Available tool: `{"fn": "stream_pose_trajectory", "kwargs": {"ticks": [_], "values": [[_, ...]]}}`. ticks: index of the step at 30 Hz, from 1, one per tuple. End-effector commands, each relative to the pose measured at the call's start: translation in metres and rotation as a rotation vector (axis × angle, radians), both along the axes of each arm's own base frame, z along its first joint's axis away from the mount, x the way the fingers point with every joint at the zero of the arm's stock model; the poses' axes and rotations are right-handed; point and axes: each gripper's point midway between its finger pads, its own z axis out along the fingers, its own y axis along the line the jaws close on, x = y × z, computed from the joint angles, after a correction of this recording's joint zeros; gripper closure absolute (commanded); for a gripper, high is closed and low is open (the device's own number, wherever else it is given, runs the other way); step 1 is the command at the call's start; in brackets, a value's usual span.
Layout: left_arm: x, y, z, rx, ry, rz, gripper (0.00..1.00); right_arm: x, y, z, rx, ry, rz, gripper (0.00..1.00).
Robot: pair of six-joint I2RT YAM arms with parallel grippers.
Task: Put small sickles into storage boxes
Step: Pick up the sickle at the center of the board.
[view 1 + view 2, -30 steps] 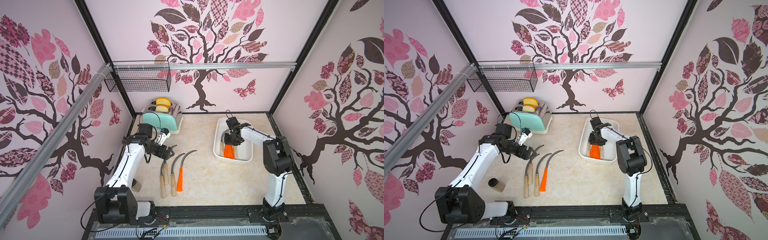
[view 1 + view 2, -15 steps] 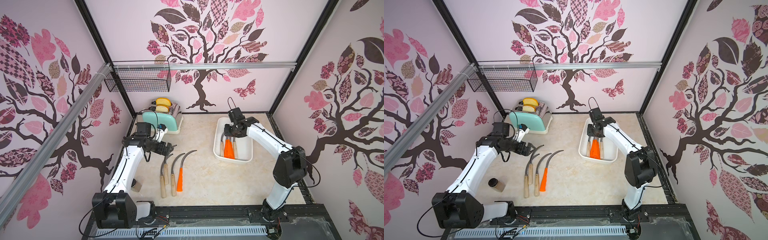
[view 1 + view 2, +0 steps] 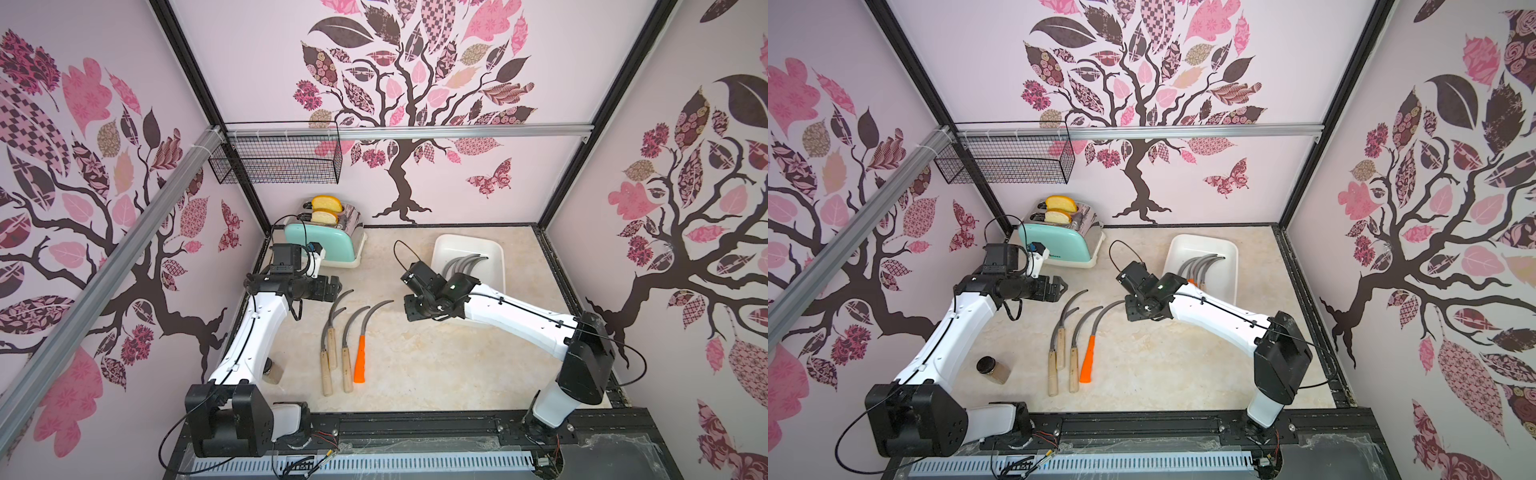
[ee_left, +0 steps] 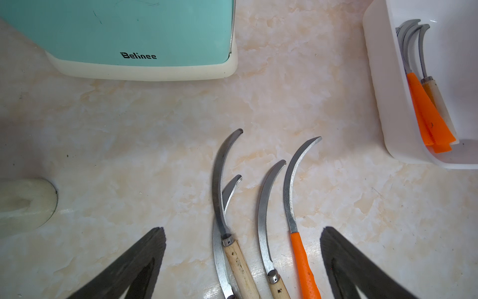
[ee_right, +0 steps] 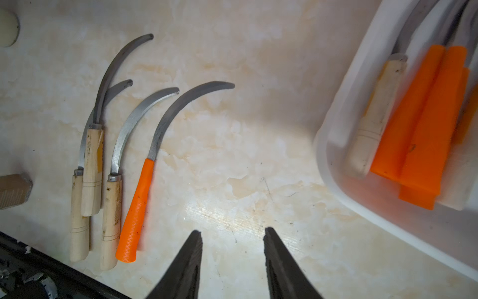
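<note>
Three small sickles with pale wooden handles (image 3: 332, 353) (image 3: 1059, 357) and one with an orange handle (image 3: 360, 359) (image 3: 1088, 359) (image 4: 304, 261) (image 5: 137, 207) lie side by side on the table. The white storage box (image 3: 498, 266) (image 3: 1231, 270) (image 4: 380, 90) (image 5: 336, 145) holds several more sickles (image 3: 461, 264) (image 4: 426, 111) (image 5: 424, 129). My left gripper (image 3: 334, 286) (image 3: 1061, 286) (image 4: 243, 230) hovers open above the loose blades' tips. My right gripper (image 3: 410, 309) (image 3: 1131, 309) (image 5: 232, 233) is open and empty over bare table between the box and the orange-handled sickle.
A mint toaster (image 3: 322, 241) with bread stands at the back left under a black wire basket (image 3: 276, 160). A small brown jar (image 3: 994, 370) lies near the left arm's base. The black front rail (image 3: 415, 428) borders the table.
My right gripper has come out of the storage box and swung left over the table, with nothing in it. The left gripper has drawn back slightly from the loose sickles.
</note>
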Motion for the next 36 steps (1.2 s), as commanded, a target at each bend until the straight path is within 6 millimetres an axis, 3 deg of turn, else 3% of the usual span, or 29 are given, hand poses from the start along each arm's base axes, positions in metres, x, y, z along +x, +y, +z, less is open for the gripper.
{"fn": "stream_pose_trajectory", "kwargs": {"ticks": [1,7,11,20,36], "values": [[0.007,0.003,0.000,-0.008,0.004,0.030,0.02,-0.016,0.032,-0.007,0.055,0.027,0.003,0.56],[0.001,0.007,-0.010,0.020,0.027,0.023,0.02,-0.051,0.091,-0.042,0.047,0.091,0.099,0.56],[0.000,0.013,-0.006,0.017,0.020,0.046,0.02,-0.061,0.111,-0.058,0.048,0.125,0.128,0.56],[0.004,0.034,-0.003,-0.053,0.034,0.121,0.02,-0.066,0.132,-0.075,0.075,0.167,0.142,0.54],[-0.001,0.030,-0.010,-0.067,0.044,0.098,0.03,-0.066,0.141,-0.101,-0.048,0.186,0.161,0.54]]}}
